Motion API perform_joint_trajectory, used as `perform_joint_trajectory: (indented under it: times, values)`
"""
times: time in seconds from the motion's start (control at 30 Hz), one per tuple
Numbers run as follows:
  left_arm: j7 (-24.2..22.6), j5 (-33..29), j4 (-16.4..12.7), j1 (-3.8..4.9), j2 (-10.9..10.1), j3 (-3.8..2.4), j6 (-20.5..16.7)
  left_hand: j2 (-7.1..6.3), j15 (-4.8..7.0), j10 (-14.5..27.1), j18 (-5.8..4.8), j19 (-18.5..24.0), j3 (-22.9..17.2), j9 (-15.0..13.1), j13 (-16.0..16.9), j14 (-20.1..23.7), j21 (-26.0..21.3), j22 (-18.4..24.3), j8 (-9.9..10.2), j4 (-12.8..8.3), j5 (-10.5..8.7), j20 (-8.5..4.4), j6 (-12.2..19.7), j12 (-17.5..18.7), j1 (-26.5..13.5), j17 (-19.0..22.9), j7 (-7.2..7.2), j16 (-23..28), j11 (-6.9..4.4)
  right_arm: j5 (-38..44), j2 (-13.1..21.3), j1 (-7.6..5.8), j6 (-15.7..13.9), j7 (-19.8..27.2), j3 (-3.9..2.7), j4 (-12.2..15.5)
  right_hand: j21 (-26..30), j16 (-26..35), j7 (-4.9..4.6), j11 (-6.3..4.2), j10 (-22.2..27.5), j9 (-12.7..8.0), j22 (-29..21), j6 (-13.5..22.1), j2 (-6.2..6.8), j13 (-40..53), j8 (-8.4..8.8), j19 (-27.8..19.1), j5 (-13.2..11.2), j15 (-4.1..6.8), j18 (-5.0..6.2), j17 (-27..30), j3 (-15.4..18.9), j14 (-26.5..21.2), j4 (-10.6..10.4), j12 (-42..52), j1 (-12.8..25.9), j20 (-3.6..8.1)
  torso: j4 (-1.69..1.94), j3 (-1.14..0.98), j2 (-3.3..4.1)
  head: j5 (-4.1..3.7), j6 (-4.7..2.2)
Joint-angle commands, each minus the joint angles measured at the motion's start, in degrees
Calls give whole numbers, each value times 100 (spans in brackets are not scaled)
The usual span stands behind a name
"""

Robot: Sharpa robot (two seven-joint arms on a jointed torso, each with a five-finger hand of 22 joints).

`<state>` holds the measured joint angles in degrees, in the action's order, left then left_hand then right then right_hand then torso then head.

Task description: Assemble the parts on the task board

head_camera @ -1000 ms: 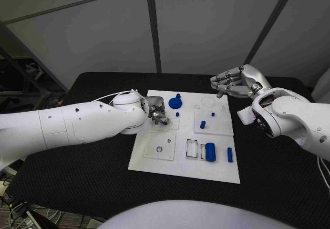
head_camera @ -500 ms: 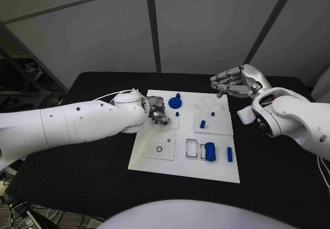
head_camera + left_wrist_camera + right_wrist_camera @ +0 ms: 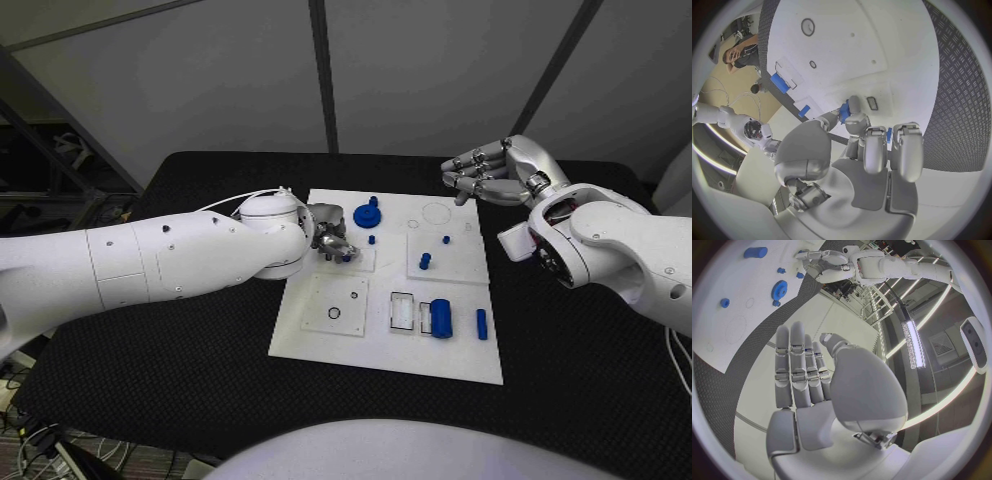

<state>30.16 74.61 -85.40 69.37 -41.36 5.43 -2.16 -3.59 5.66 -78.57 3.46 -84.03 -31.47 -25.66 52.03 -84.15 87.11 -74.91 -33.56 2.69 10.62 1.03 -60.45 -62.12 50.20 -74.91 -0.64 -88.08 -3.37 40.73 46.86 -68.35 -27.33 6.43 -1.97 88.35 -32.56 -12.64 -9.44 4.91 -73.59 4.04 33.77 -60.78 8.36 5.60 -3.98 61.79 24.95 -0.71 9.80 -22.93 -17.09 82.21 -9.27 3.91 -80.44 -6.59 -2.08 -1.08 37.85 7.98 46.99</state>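
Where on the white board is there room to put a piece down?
The near strip of the white task board, below the big blue cylinder, looks bare. Crowded: around the blue gear, by the left hand.

The white task board [image 3: 320,335] lies flat mid-table before me, carrying blue parts: a gear [image 3: 368,214] near its far edge, small pegs [image 3: 426,261] standing mid-board, a fat cylinder [image 3: 441,318] and a thin pin [image 3: 482,323] lying toward its near right.
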Motion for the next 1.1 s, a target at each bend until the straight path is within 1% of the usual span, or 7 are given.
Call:
perform_joint_trajectory:
  times: [0.03, 0.17, 0.23, 0.43, 0.47, 0.73, 1.1]
  values:
    - [73, -36, 14, -24, 26, 19, 124, -15, 18, -24, -241, -314, 2, 12, 13, -513, 22, -1113, 5, 46, -19, -31, -44, -26, -73, -1250, -14, -20, 36, 10, 3, -10, 19, 35, -3, 10, 40, 36, -9, 9, 25, 0, -5, 33, -3, -5, 19, 32, 34, 5, 62, 5, -6, 29, -35, -24, 71, 1, -1, 0, 5, 2, -12]
    - [72, -36, 27, -24, 48, 18, 107, -7, 18, -26, -241, -315, 25, 21, 21, -513, 23, -1115, 4, 67, -20, -31, -48, -30, -103, -1251, -14, -20, 36, 10, 7, -10, 20, 35, -3, 12, 41, 38, -9, 9, 25, 1, -6, 33, -2, -6, 19, 32, 36, 5, 62, 6, -6, 29, -34, -23, 72, 0, -1, 2, 7, 2, -19]
    - [71, -36, 30, -24, 54, 18, 103, -6, 18, -28, -241, -316, 39, 25, 24, -512, 23, -1116, 3, 78, -20, -31, -50, -32, -120, -1250, -14, -19, 36, 10, 8, -10, 20, 35, -3, 13, 41, 38, -9, 9, 25, 1, -6, 33, -2, -6, 19, 32, 36, 5, 62, 6, -6, 29, -34, -23, 72, 0, -1, -1, 8, 0, -19]
    - [70, -36, 37, -22, 60, 16, 92, -17, 17, -29, -242, -318, 101, 42, 29, -513, 25, -1119, -1, 116, -25, -30, -58, -33, -181, -1251, -15, -20, 37, 10, 13, -10, 20, 34, -3, 14, 41, 38, -9, 9, 25, 1, -6, 33, -2, -6, 19, 32, 36, 5, 62, 6, -6, 29, -34, -23, 72, 0, 0, -2, 6, -3, -19]
    - [70, -36, 37, -22, 59, 16, 88, -16, 17, -30, -242, -317, 115, 45, 33, -513, 24, -1119, -2, 126, -25, -30, -60, -35, -194, -1250, -15, -19, 37, 10, 13, -10, 20, 34, -3, 14, 41, 38, -9, 9, 25, 1, -6, 33, -2, -6, 19, 32, 36, 5, 62, 6, -6, 29, -34, -23, 72, 0, 1, 3, 4, -5, -19]
    - [68, -36, 32, -11, 62, 8, 77, -5, 17, -40, -245, -327, 278, 77, 61, -513, 33, -1134, -13, 220, -32, -30, -81, -50, -302, -1252, -15, -20, 37, 10, 15, -10, 23, 31, -3, 13, 44, 42, -9, 9, 24, 1, -7, 33, 0, -7, 18, 32, 38, 4, 62, 8, -4, 29, -38, -22, 78, -1, 1, 1, 2, -5, -31]
    - [70, -36, 44, 6, 25, 2, 134, -6, 18, -40, -245, -326, 295, 82, 61, -513, 31, -1133, -15, 209, -29, -30, -80, -49, -287, -1252, -11, -20, 35, 10, 21, -10, 26, 28, -3, 12, 44, 42, -9, 9, 24, 1, -7, 33, 0, -7, 18, 32, 38, 4, 62, 8, -4, 29, -38, -22, 78, -1, 6, 5, 6, -17, -10]
